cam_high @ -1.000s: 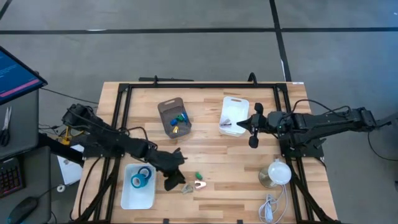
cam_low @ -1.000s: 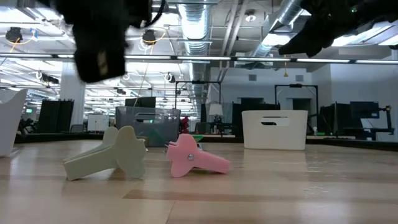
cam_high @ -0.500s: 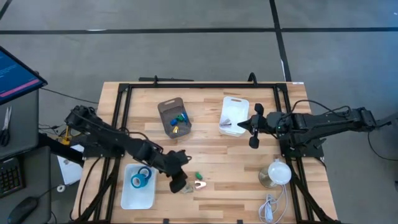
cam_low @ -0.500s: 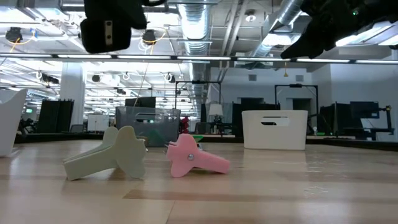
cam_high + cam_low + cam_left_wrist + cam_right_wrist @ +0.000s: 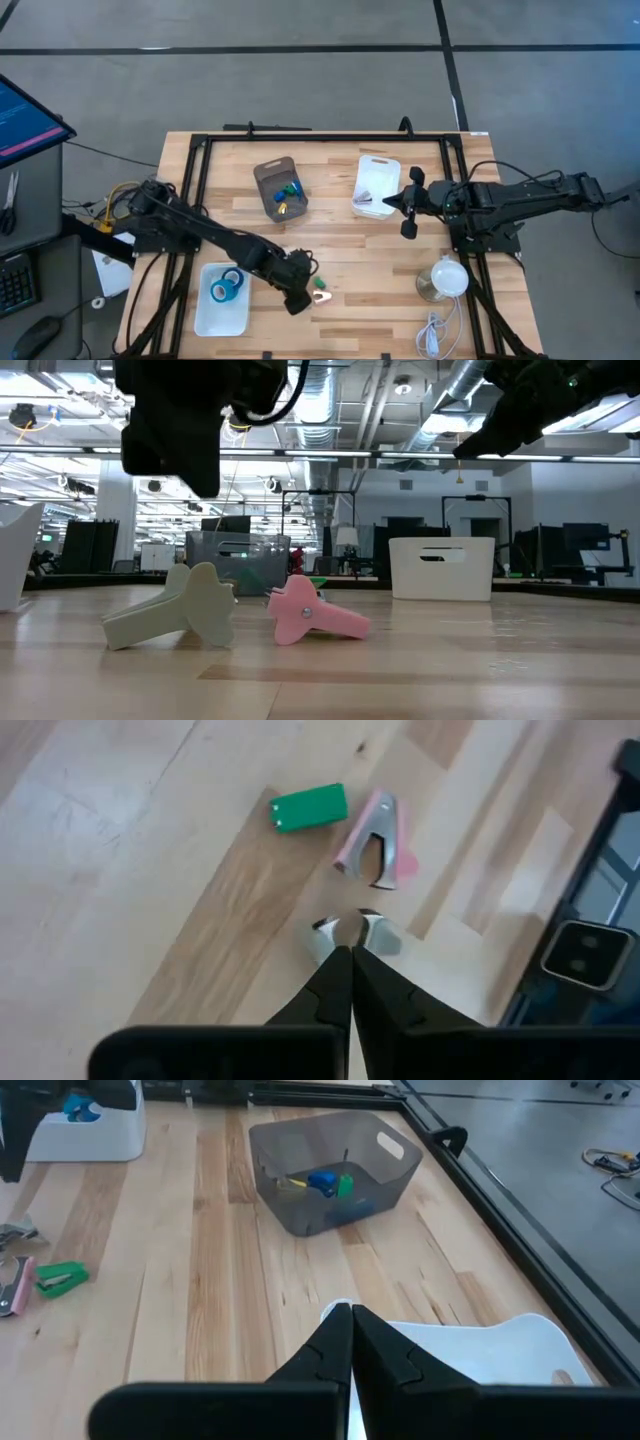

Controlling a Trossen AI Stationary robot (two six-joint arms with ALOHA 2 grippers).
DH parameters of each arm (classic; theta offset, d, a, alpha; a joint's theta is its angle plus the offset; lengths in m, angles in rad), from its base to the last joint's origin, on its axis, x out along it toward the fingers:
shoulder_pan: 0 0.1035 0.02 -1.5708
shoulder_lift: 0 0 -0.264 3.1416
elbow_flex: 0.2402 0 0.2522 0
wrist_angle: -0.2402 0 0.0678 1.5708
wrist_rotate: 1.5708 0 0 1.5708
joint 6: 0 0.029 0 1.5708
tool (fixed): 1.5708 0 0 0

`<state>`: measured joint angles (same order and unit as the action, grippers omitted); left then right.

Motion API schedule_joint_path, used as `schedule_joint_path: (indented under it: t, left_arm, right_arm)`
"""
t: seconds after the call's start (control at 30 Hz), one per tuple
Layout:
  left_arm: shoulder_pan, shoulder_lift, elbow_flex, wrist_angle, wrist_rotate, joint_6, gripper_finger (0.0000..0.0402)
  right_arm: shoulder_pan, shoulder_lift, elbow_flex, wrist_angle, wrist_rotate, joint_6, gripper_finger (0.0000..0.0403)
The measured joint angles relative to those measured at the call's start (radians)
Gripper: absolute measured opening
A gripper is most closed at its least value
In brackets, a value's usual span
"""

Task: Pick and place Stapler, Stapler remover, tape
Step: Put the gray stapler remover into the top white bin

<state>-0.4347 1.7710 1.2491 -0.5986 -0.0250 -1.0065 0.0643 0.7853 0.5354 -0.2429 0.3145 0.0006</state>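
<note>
A pale stapler remover (image 5: 350, 932) and a pink stapler remover (image 5: 375, 832) lie on the table near its front, with a small green stapler (image 5: 310, 807) beside them. My left gripper (image 5: 350, 952) is shut and empty. It hovers over the pale remover (image 5: 180, 610), clear of it in the low view (image 5: 170, 450). Blue tape rolls (image 5: 225, 287) lie in a white tray (image 5: 205, 320). My right gripper (image 5: 350, 1315) is shut and empty, above the white bin (image 5: 377, 185) at the table's right.
A grey bin (image 5: 280, 190) with small blue, green and yellow items stands at the far middle. A white lamp-like object (image 5: 445, 278) and a cable (image 5: 432, 330) lie at the near right. Bare wood lies between the bins and the removers.
My left gripper has mostly turned in place, over the pale stapler remover. The removers and the stapler have stayed where they were.
</note>
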Motion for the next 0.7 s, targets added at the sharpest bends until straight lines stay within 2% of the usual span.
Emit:
schedule_joint_path:
  t: [0.13, 0.33, 0.5, 0.7]
  left_arm:
    - [0.004, 0.010, 0.000, 0.002, 0.025, -0.004, 0.0002]
    - [0.004, 0.006, 0.000, 0.000, 0.135, 0.041, 0.0016]
    - [0.004, 0.005, -0.002, -0.002, 0.157, 0.063, 0.0054]
    - [0.005, 0.005, -0.069, 0.014, 0.152, 0.029, 0.0109]
  right_arm:
    - [0.000, 0.000, 0.000, -0.012, 0.000, 0.000, 0.0000]
    - [0.000, 0.000, 0.000, -0.020, 0.000, 0.006, 0.0000]
    - [0.000, 0.000, 0.000, -0.020, 0.000, 0.003, 0.0000]
    - [0.000, 0.000, 0.000, -0.028, 0.000, 0.000, 0.0000]
